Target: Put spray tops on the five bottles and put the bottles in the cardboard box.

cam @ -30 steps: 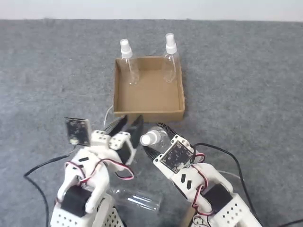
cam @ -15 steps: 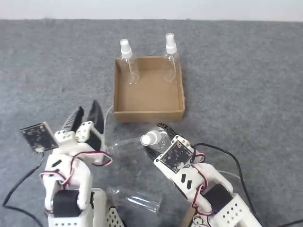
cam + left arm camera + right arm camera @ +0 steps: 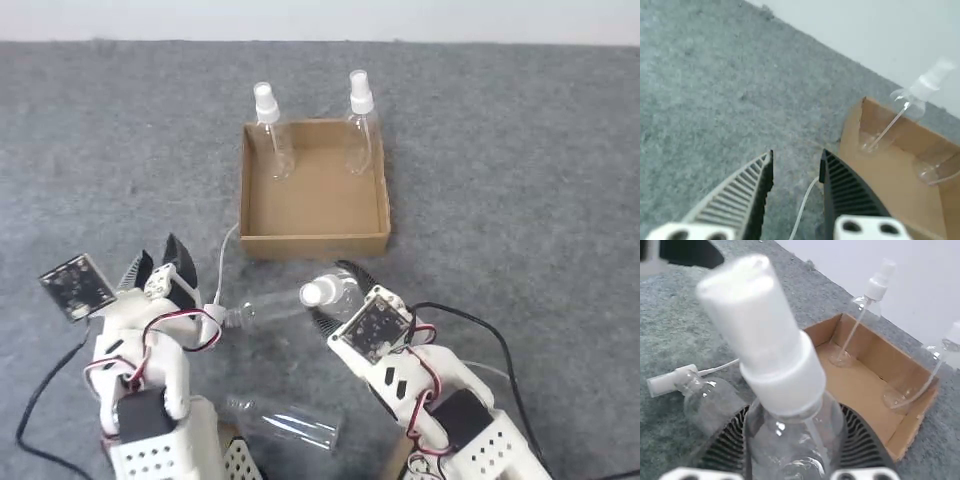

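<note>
Close by the cardboard box [image 3: 315, 244], your right gripper [image 3: 335, 296] clamps a clear bottle [image 3: 345, 291], white spray top [image 3: 316, 294] leaning left. Your left gripper [image 3: 796, 167] gapes empty

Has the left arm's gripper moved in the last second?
Yes. The left gripper swung away from the front wall of the cardboard box, toward the left edge of the high view.
</note>
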Controlling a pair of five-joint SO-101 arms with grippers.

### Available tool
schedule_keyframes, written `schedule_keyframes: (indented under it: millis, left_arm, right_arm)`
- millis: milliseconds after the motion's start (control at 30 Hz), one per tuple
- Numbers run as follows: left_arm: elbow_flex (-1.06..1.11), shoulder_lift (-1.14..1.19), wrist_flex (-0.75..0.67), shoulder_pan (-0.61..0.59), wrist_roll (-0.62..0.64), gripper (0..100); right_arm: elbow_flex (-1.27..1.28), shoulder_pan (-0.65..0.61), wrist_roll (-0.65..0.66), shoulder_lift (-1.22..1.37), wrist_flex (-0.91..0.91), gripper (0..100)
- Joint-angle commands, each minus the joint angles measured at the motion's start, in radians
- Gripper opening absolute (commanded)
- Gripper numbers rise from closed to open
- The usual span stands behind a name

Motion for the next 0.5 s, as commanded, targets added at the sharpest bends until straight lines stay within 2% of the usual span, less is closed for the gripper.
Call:
schedule_keyframes:
  millis: [0, 100, 467]
  left_arm:
    - [0.065, -0.015, -0.075, 0.002, -0.009, 15]
    - [0.116, -0.011, -0.175, -0.005, -0.041, 15]
    - [0.114, -0.014, -0.126, 0.002, -0.058, 15]
  right_arm:
    - [0.006, 0.035, 0.006, -0.012, 0.012, 3.6]
    - [0.003, 0.030, 0.005, -0.012, 0.012, 3.6]
    - [-0.238, 0.045, 0.006, -0.001, 0.117, 3.6]
